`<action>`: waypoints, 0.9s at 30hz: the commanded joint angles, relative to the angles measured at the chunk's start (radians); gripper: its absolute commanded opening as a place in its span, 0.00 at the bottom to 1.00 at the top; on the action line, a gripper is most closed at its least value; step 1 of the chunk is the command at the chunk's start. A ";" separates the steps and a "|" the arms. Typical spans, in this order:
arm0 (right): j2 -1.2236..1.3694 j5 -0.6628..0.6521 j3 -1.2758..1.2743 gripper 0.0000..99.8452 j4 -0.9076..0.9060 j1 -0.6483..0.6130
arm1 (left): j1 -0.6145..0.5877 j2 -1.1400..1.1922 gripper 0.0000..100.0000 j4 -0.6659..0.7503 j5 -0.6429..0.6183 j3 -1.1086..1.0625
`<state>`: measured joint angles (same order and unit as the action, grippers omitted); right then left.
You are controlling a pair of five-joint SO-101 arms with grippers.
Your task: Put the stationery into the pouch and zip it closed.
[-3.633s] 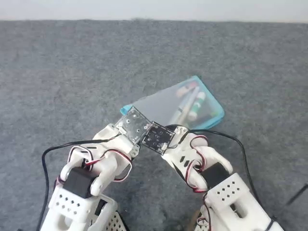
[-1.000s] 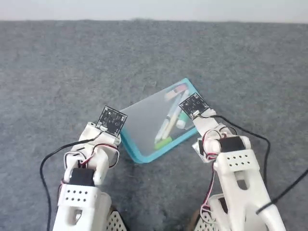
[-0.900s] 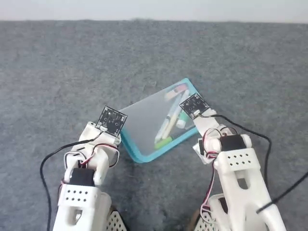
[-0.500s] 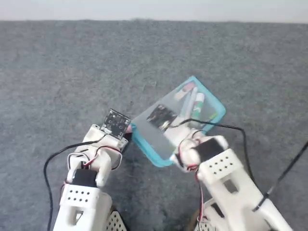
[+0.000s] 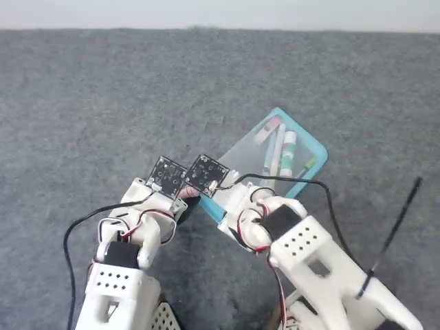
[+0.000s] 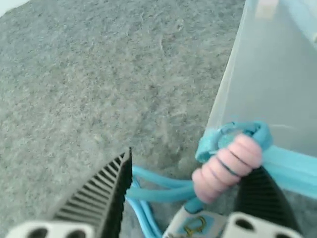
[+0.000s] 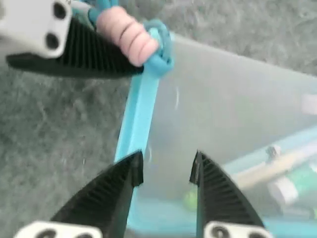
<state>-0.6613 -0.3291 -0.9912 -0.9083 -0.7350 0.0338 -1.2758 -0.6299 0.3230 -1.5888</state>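
The translucent pouch (image 5: 249, 150) with a blue zip edge lies on the grey mat, with several pens (image 5: 278, 152) inside it. In the left wrist view my left gripper (image 6: 183, 191) is open at the pouch's corner. A blue cord (image 6: 158, 186) and a pink bead charm (image 6: 229, 166) lie between its fingers, and the charm rests against one finger (image 6: 260, 191). My right gripper (image 7: 166, 176) is open a little, right over the blue zip edge (image 7: 141, 116) and close to the pink charm (image 7: 130, 35). Both wrists meet at the pouch's near-left corner (image 5: 206, 199).
The grey mat (image 5: 103, 89) spreads wide on the left and at the back. Black cables (image 5: 302, 182) trail from both arms, one across the pouch's near edge. The other arm's black finger (image 7: 74, 52) crowds the corner in the right wrist view.
My right arm has swept from the pouch's right end leftwards along its near edge to the corner by the left gripper. The pouch has turned and slid a little to the right.
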 commanded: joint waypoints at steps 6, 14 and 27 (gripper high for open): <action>0.194 0.028 0.068 0.17 0.059 -0.012 | -0.023 -0.021 0.32 0.034 0.002 0.031; 0.259 0.146 0.074 0.16 0.101 -0.007 | -0.138 -0.020 0.32 0.040 -0.190 0.085; 0.245 0.169 0.051 0.16 0.203 -0.096 | -0.112 -0.014 0.32 0.034 -0.224 0.094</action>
<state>-0.4020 -0.1726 -0.9436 -0.7672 -0.8071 -0.1059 -1.2743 -0.6299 0.1158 -1.5489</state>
